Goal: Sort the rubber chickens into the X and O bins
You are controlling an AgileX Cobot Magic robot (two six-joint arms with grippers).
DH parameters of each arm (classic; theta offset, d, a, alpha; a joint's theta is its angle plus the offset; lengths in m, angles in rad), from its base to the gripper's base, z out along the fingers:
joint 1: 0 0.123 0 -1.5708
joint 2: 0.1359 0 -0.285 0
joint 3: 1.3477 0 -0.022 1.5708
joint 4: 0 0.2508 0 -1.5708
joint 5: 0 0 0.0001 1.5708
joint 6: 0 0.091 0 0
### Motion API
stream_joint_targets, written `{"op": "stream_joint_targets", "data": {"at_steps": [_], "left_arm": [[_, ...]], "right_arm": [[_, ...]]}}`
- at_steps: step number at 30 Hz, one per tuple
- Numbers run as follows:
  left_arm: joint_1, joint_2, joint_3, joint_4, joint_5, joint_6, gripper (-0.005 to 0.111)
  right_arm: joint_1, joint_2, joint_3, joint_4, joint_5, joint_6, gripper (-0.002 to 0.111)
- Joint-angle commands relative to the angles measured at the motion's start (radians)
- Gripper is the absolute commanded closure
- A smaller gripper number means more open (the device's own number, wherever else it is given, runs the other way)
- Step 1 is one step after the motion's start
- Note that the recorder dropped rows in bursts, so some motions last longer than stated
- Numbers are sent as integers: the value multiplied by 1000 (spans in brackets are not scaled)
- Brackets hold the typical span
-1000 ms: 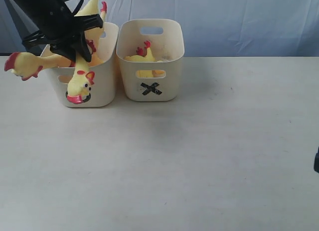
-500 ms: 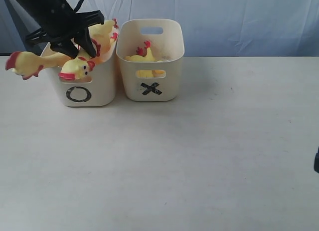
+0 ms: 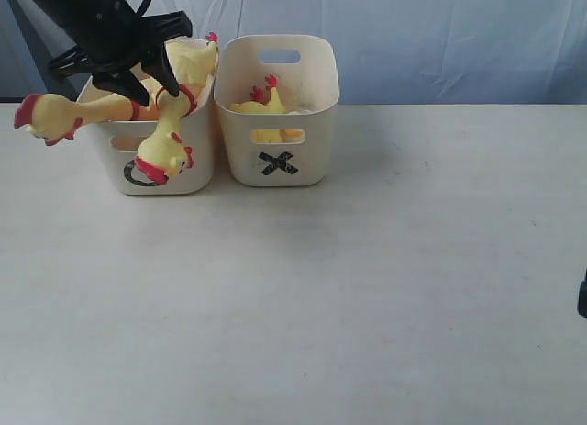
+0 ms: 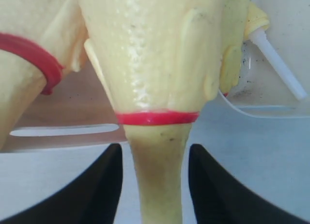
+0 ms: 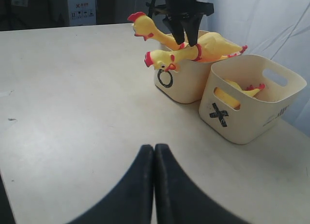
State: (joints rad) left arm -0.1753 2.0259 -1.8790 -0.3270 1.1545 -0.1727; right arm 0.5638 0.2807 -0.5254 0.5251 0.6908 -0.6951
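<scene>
Straddling the neck of one rubber chicken (image 4: 155, 64), left gripper (image 4: 155, 149) stands parted. Right gripper (image 5: 154, 147) pinched together, X bin (image 5: 244, 118) well ahead.

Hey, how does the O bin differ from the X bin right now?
The O bin has a side chicken and a front chicken spilling over its rim; the X bin keeps its lone chicken inside. The left gripper sits over the O bin; nothing is above the X bin. Both are cream tubs with slot handles.
</scene>
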Motion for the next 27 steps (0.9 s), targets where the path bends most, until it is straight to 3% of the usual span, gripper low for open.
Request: {"op": "stream_joint_targets", "data": {"at_steps": [1,16,19,21,24,27], "left_arm": [[3,-7,-7,9,-1,-8,65],[5,-48,-83,68,-19,-5,65],[5,-49,-115,68,-5,73,65],[5,-54,-130,78,11,115,74],[5,-83,-130,131,18,121,102],[5,-115,-130,205,32,94,107]], "right_arm": [[-5,-4,5,2,-15,1,108],[-5,-4,5,2,-15,1,108],[-5,-4,5,2,-15,1,108],[-5,-4,5,2,-15,1,108],[-5,-4,5,2,-15,1,108],[-5,-4,5,-4,-16,1,108]]}}
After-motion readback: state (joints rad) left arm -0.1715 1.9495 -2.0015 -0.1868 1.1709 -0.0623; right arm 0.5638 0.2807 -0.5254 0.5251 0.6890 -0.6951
